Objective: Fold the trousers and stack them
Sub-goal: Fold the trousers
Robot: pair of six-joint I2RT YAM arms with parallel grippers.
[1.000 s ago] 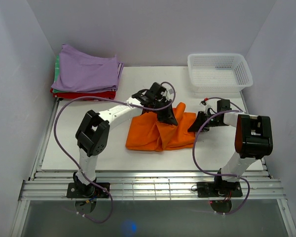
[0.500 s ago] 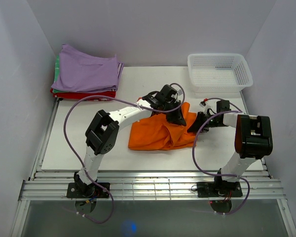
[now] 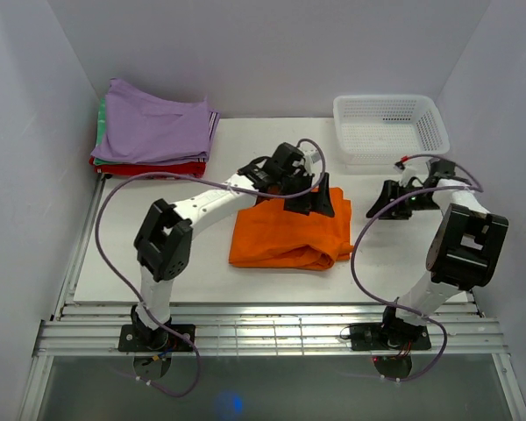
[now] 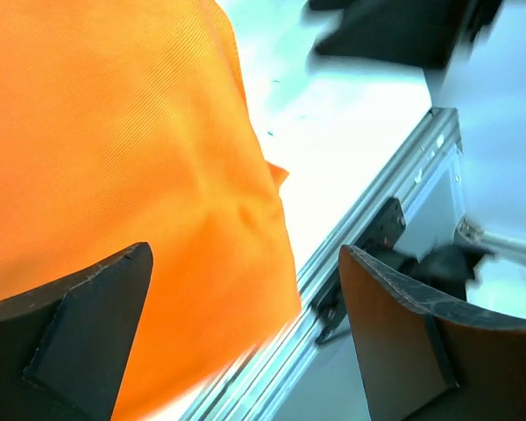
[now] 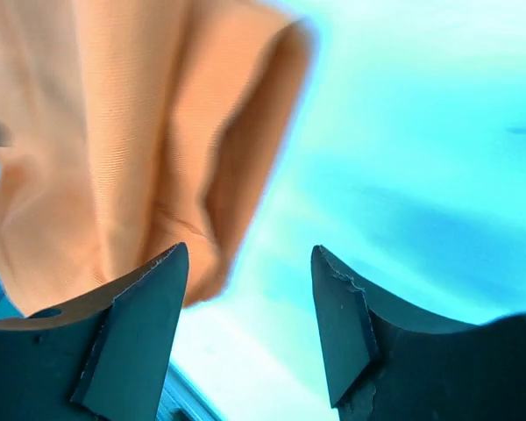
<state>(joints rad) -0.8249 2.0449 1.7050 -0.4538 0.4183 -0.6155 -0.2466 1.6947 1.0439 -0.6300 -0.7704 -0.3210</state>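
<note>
The orange trousers lie folded into a compact rectangle on the white table, in front of both arms. My left gripper hovers over their far right corner with its jaws wide apart and nothing between them. The left wrist view has the orange cloth below the open fingers. My right gripper stands open to the right of the trousers, clear of the cloth. In the right wrist view the folded edge of the trousers is ahead of the open fingers, untouched.
A stack of folded garments, lilac on top over green and red, sits at the back left. A white mesh basket stands at the back right. The table's metal rail runs along the near edge.
Both grippers have let go of the orange cloth and opened. The right gripper has drawn back to the right, and the trousers have settled into a flatter folded rectangle.
</note>
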